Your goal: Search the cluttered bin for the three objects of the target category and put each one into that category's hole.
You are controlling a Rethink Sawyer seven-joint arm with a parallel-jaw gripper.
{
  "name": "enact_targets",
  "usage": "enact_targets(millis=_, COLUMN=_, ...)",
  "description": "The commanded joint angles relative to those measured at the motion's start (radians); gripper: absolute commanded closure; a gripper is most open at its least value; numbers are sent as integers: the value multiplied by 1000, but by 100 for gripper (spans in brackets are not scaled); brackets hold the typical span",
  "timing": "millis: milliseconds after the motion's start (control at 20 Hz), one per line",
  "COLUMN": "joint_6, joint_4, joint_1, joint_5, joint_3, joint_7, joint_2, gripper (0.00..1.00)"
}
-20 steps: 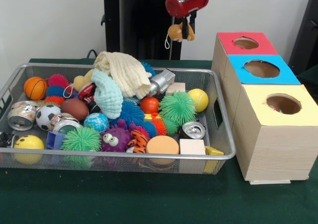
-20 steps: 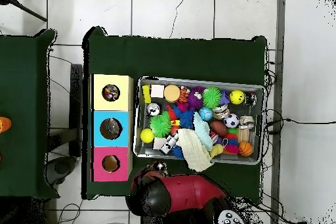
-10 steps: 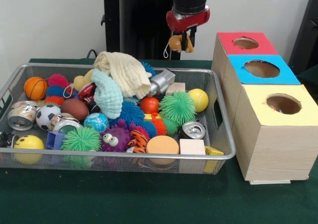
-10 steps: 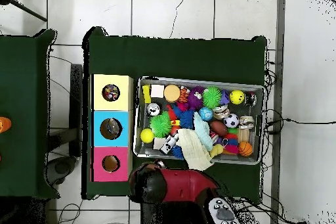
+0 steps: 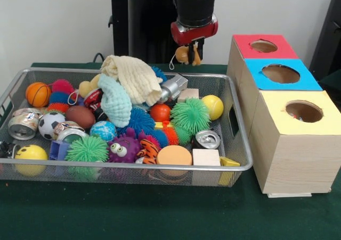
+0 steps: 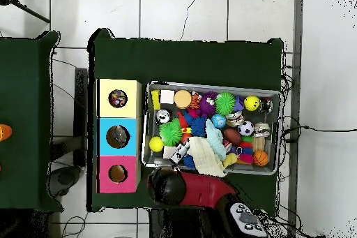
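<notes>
At upper centre, the pincer (image 5: 189, 52) grips a small tan toy (image 5: 183, 54) above the bin (image 5: 234, 120); a loose hold could drop it short of the holes.

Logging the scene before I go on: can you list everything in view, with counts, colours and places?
Wire bin: one, silver, on the green table.
Sorting box: one, wooden, beside the bin; red, blue and yellow holes.
Cloths: two, cream and pale blue, heaped in the bin.
Spiky balls: several, green, blue and pink, across the bin.
Cans: about three, silver.
Sports balls: orange basketball, football, brown ball, at one end of the bin.
Wooden blocks: two, plain.
Small toy: one, tan, held above the bin's far edge.
Gripper: one, red and black, shut on the toy.
</notes>
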Motion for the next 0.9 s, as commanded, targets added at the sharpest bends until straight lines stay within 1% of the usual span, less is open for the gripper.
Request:
enact_targets(millis=50, joint_6=9, joint_4=-112, joint_1=-33, joint_5=67, joint_3=68, joint_7=190, joint_2=28, gripper=100)
enact_targets(millis=150, joint_6=11, joint_4=-113, joint_1=-27, joint_5=66, joint_3=63, joint_7=188, joint_2=19, gripper=100)
enact_targets(millis=250, joint_6=101, joint_4=-126, joint_1=45, joint_5=62, joint_3=-37, joint_7=220, joint_2=2, gripper=100)
enact_targets(millis=300, joint_6=121, joint_4=-121, joint_1=74, joint_5=67, joint_3=-82, joint_7=248, joint_2=-14, gripper=100)
enact_targets(millis=350, joint_6=123, joint_4=-116, joint_1=92, joint_5=65, joint_3=-108, joint_7=260, joint_2=-33, gripper=100)
enact_targets(millis=400, joint_6=120, joint_4=-100, joint_1=106, joint_5=73, joint_3=-125, joint_7=275, joint_2=-63, gripper=100)
enact_targets(millis=500, joint_6=132, joint_4=-72, joint_1=106, joint_5=85, joint_3=-106, joint_7=262, joint_2=-126, gripper=100)
enact_targets(millis=600, joint_6=215, joint_4=-63, joint_1=139, joint_5=97, joint_3=-138, joint_7=267, joint_2=-181, gripper=100)
enact_targets(millis=650, joint_6=253, joint_4=-65, joint_1=166, joint_5=97, joint_3=-168, joint_7=276, joint_2=-204, gripper=100)
enact_targets(millis=850, joint_6=351, joint_4=-55, joint_1=253, joint_5=128, joint_3=-228, joint_7=341, joint_2=-294, gripper=100)
enact_targets(millis=900, joint_6=386, joint_4=-64, joint_1=286, joint_5=134, joint_3=-254, joint_7=369, joint_2=-311, gripper=100)
